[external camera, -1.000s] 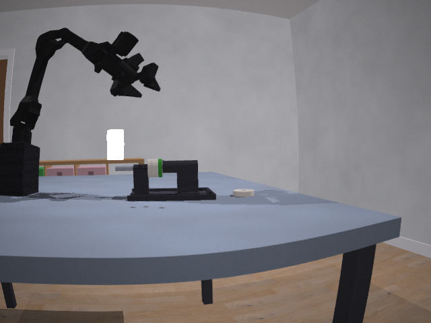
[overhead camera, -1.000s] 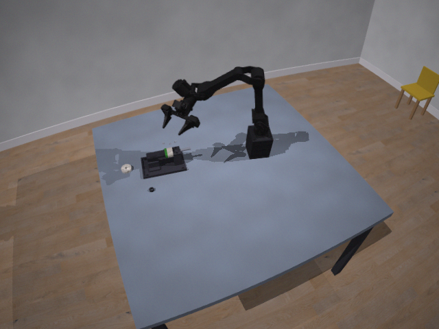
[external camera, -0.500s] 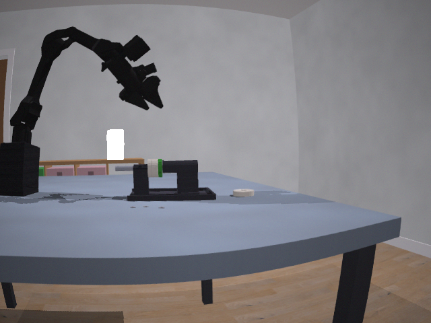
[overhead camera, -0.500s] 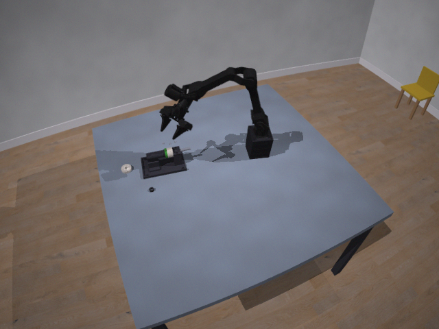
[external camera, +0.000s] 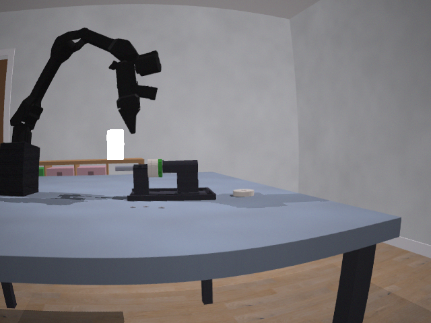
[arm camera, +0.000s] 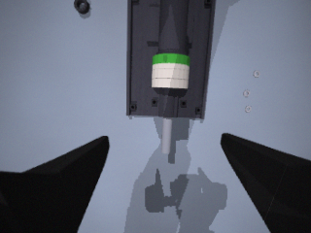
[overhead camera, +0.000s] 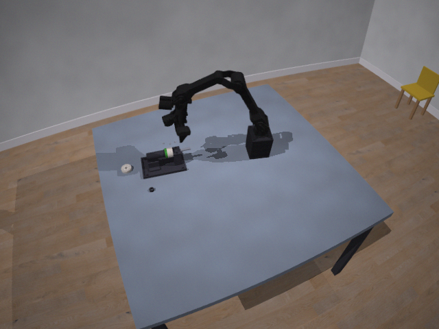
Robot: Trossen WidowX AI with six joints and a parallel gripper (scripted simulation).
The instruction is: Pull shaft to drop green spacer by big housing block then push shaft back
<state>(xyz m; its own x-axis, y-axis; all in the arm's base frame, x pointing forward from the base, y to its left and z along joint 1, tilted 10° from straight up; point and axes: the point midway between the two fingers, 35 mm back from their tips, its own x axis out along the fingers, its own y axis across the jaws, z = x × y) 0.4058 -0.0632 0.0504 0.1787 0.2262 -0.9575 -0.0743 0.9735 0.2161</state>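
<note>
Overhead, your claw (external camera: 131,129) hung spread and empty above the shaft's (arm camera: 167,138) free end, seemingly positioned to grip it; green spacer (arm camera: 170,59) adjoined the housing block (external camera: 186,171).

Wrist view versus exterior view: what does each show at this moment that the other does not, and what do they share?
Only the wrist view shows the small black ring lying on the table beside the base plate, and the wide gap between the open tool's fingers.

Only the exterior view shows the arm arching from its pedestal, the tool hanging well above the shaft, and a loose cream disc on the table.

Both show the shaft, the green spacer and the cream spacers.
</note>
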